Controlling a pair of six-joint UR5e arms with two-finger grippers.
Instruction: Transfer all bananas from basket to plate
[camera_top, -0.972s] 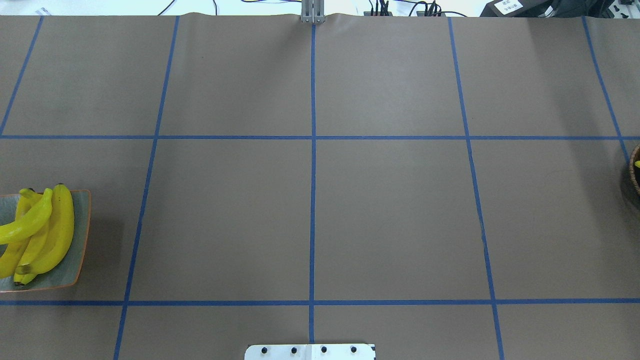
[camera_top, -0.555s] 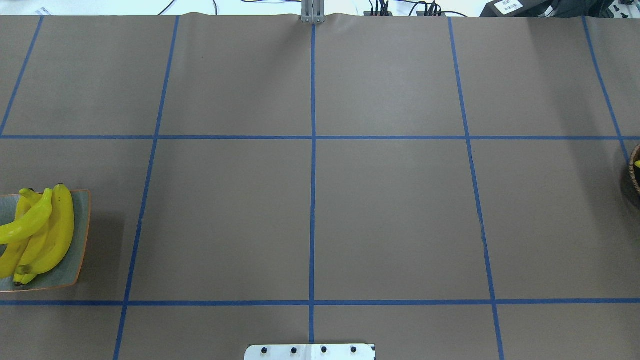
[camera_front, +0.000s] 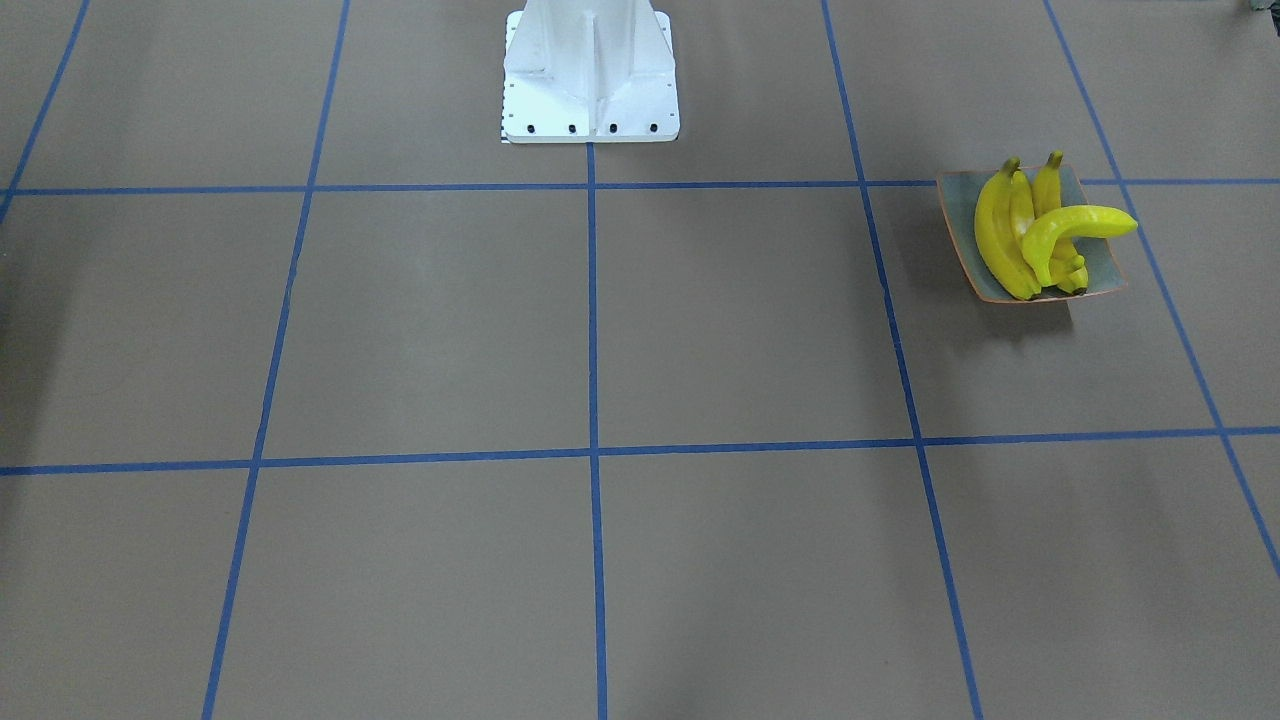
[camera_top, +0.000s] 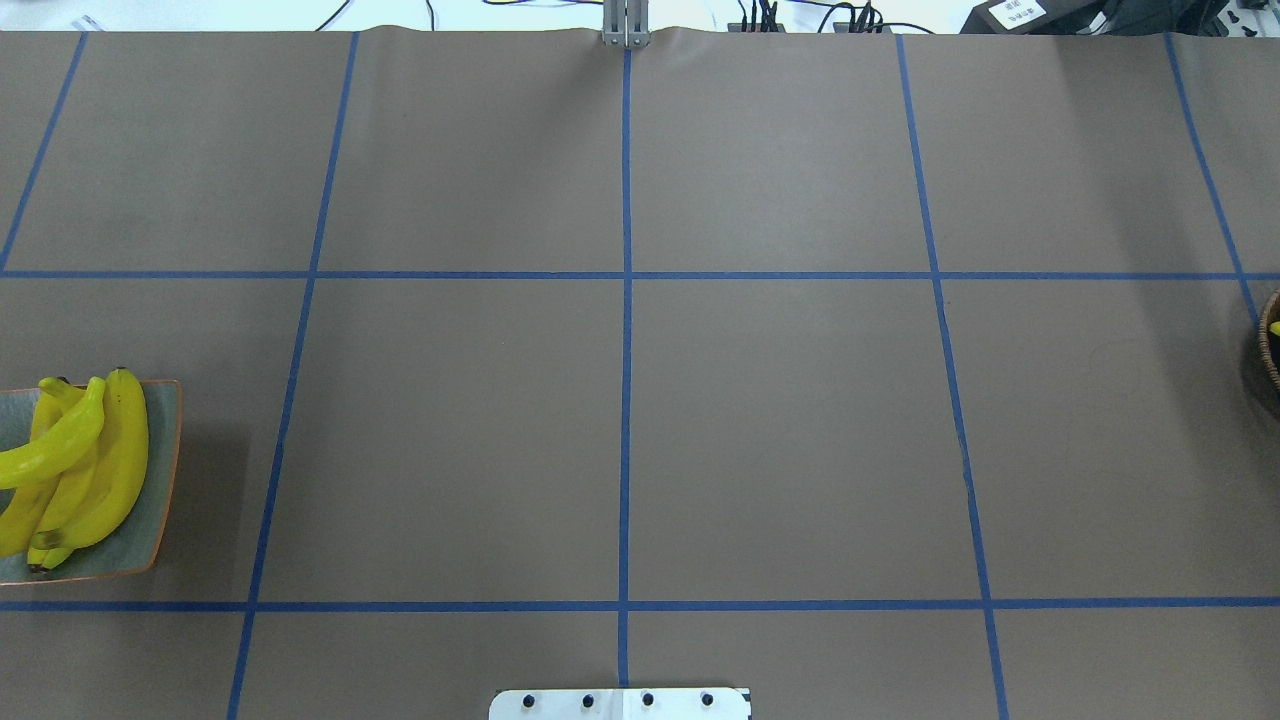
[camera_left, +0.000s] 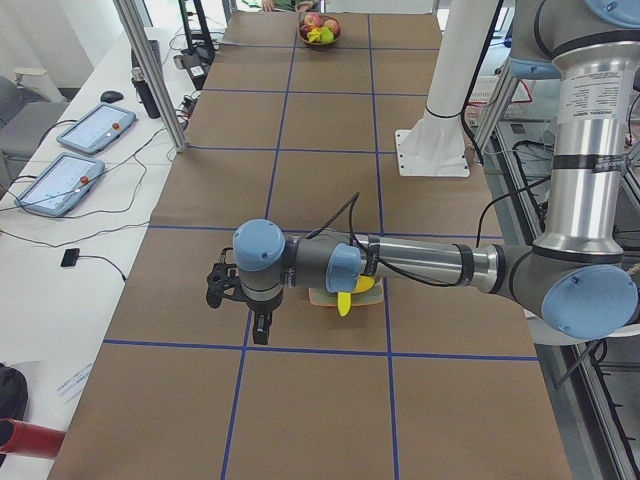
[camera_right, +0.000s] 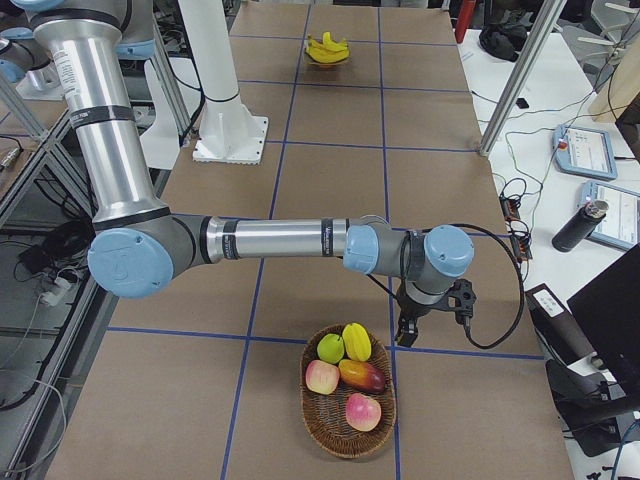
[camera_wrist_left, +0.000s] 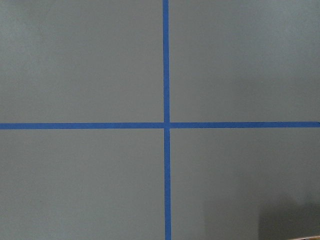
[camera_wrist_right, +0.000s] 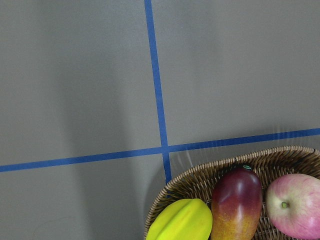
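Four bananas (camera_front: 1012, 240) piled on the plate (camera_front: 1102, 270) in the front view, palest one crosswise on top. Overhead: the banana plate at the left edge, the basket (camera_top: 1272, 350) rim at the right. Side views: left tool (camera_left: 262, 330) near the plate, right tool (camera_right: 405, 333) beside the basket; cannot tell whether apart or together. Right wrist: starfruit (camera_wrist_right: 182, 222), mango (camera_wrist_right: 236, 205), apple (camera_wrist_right: 295, 205) in basket.

Bright, even light; the plate (camera_top: 164, 500) casts a soft shadow on the table (camera_top: 780, 430); views sharp.
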